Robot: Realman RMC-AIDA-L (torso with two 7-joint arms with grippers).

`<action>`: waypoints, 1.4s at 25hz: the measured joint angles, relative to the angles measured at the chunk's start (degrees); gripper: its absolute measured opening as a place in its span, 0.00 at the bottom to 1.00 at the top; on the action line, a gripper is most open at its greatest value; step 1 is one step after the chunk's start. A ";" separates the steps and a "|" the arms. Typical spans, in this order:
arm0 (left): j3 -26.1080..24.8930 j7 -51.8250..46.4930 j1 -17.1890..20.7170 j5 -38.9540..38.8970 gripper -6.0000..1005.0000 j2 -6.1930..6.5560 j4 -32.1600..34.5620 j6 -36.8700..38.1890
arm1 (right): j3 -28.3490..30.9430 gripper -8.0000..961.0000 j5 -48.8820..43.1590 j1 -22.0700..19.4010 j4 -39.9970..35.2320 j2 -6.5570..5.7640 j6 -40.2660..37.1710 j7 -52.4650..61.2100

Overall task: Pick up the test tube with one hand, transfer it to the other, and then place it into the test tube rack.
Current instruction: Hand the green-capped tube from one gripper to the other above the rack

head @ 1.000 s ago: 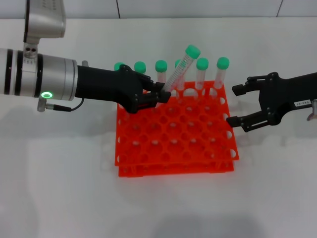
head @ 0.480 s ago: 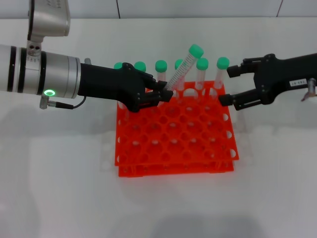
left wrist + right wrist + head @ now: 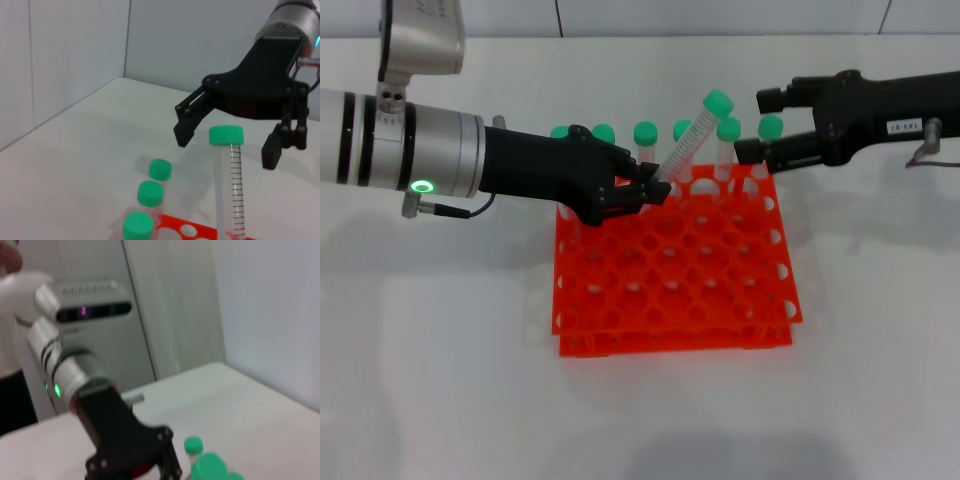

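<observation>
My left gripper (image 3: 650,190) is shut on the lower end of the test tube (image 3: 688,143). It holds the tube tilted over the back of the orange-red test tube rack (image 3: 670,285), green cap up and to the right. My right gripper (image 3: 756,125) is open just right of the cap, one finger above it and one below, not touching. In the left wrist view the tube (image 3: 231,195) stands in front of the open right gripper (image 3: 225,148). The right wrist view shows the left gripper (image 3: 135,455), facing it.
Several other green-capped tubes (image 3: 645,133) stand in the rack's back row, right behind and under the held tube; three show in the left wrist view (image 3: 150,193). The white table (image 3: 440,380) lies around the rack.
My right gripper has moved left and up from beside the rack's right edge to the held tube's cap, still open. The left gripper and tube have barely moved.
</observation>
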 joint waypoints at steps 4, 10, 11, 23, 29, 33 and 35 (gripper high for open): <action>0.00 -0.11 -0.08 0.00 0.20 -0.04 0.00 -0.55 | 0.03 0.90 2.29 -0.33 1.10 0.04 0.07 0.60; 0.00 0.03 -0.32 0.00 0.20 -0.68 0.00 -1.04 | 0.03 0.90 7.42 0.11 7.27 0.01 1.09 0.67; 0.01 0.04 -0.35 0.00 0.20 -0.74 0.00 -1.14 | 0.01 0.90 8.16 0.15 8.10 0.07 1.47 0.51; 0.25 -0.07 -0.89 -0.01 0.20 -1.15 0.00 -2.27 | -1.68 0.87 17.42 -0.13 16.12 0.80 2.85 -6.50; 1.58 -0.36 -1.48 0.36 0.20 -1.45 -0.01 -2.81 | -2.91 0.85 18.92 0.09 17.70 0.84 3.56 -8.82; 1.58 -0.55 -1.71 1.10 0.20 -1.88 -0.08 -3.40 | -3.03 0.83 19.95 -0.28 17.92 0.97 3.95 -9.68; 1.58 -0.56 -1.72 1.20 0.20 -1.94 -0.09 -3.59 | -3.11 0.82 20.50 -0.33 18.35 0.99 4.07 -10.09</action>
